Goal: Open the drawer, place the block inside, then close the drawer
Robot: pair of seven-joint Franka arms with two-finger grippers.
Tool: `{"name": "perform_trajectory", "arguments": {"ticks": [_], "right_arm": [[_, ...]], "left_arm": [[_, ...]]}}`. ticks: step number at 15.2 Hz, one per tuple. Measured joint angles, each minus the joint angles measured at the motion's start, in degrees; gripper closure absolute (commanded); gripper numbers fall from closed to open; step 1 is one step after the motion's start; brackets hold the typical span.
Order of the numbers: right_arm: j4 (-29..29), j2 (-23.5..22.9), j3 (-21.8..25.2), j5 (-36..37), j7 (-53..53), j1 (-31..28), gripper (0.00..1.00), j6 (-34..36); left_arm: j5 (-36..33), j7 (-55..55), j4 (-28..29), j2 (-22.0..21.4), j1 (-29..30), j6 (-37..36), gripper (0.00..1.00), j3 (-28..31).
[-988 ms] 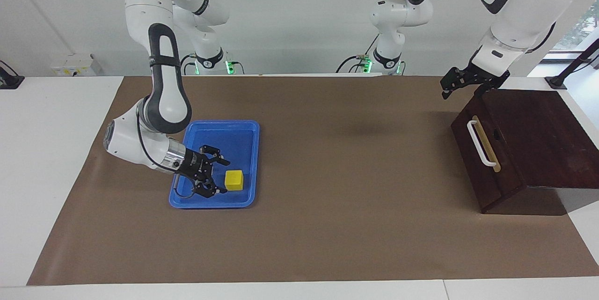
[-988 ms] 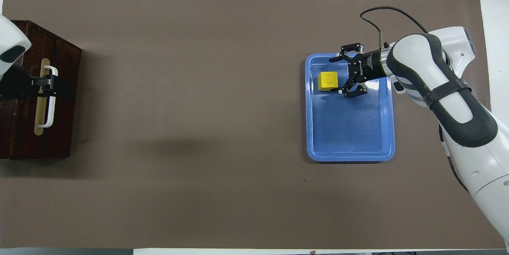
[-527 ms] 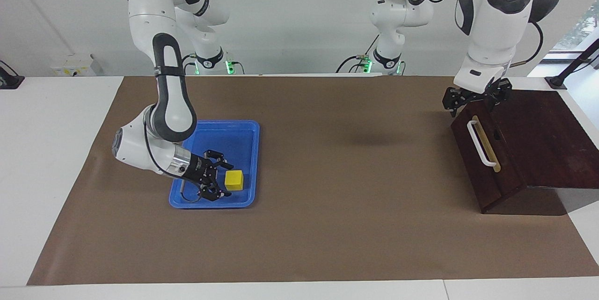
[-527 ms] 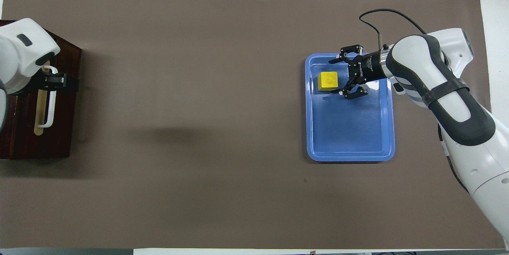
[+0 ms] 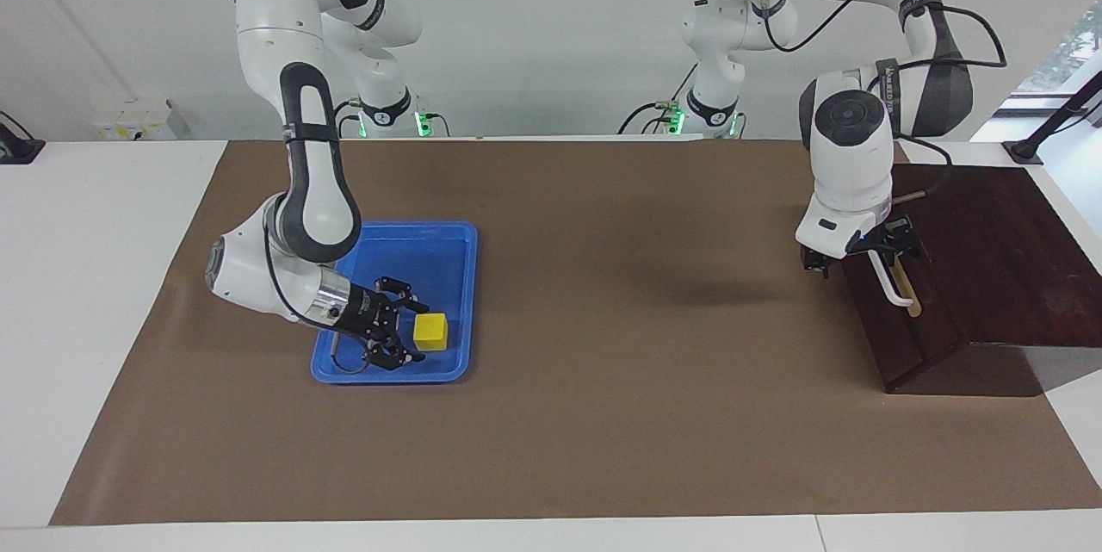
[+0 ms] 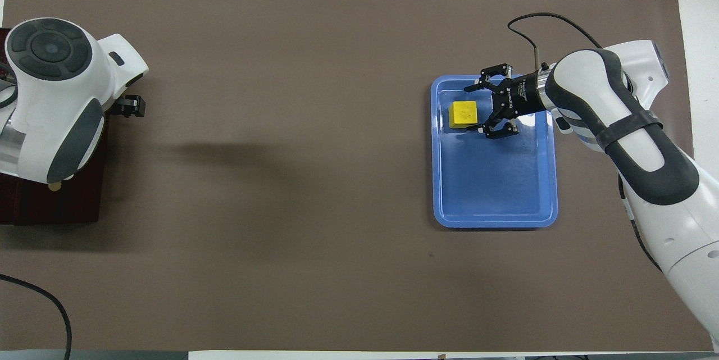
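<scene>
The right gripper point(image 5: 405, 337), jaws wide beside the block point(image 5: 430, 331) in the tray point(image 5: 456, 242), may nudge it away in closing, while the left gripper point(image 5: 861, 257), jaws wide open, may miss the drawer point(image 5: 964, 276) handle point(image 5: 895, 289).

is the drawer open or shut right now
Shut. The drawer front sits flush with the dark cabinet, and no pale interior shows. The left gripper is at its white handle.

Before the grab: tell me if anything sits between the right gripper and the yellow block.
Nothing visible does. The right gripper is low in the blue tray, right beside the block, with only bare tray floor between them.
</scene>
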State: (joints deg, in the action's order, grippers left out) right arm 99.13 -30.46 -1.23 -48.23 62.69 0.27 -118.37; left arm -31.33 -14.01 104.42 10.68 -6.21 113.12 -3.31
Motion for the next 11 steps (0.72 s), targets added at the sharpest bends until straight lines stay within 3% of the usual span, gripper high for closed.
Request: {"name": "perform_trajectory", "arguments": {"ticks": [1, 11], "right_arm": [[0.01, -0.01, 0.0, 0.0, 0.06, 0.02, 1.0, 0.0], [-1.54, 0.13, -0.04, 0.01, 2.86, 0.17, 1.0, 0.45]], "left_arm": [[-1.18, -0.14, 0.72, 0.24, 0.38, 0.85, 0.0, 0.16], [-2.79, -0.37, 3.81, 2.07, 3.15, 2.25, 0.0, 0.41]]}}
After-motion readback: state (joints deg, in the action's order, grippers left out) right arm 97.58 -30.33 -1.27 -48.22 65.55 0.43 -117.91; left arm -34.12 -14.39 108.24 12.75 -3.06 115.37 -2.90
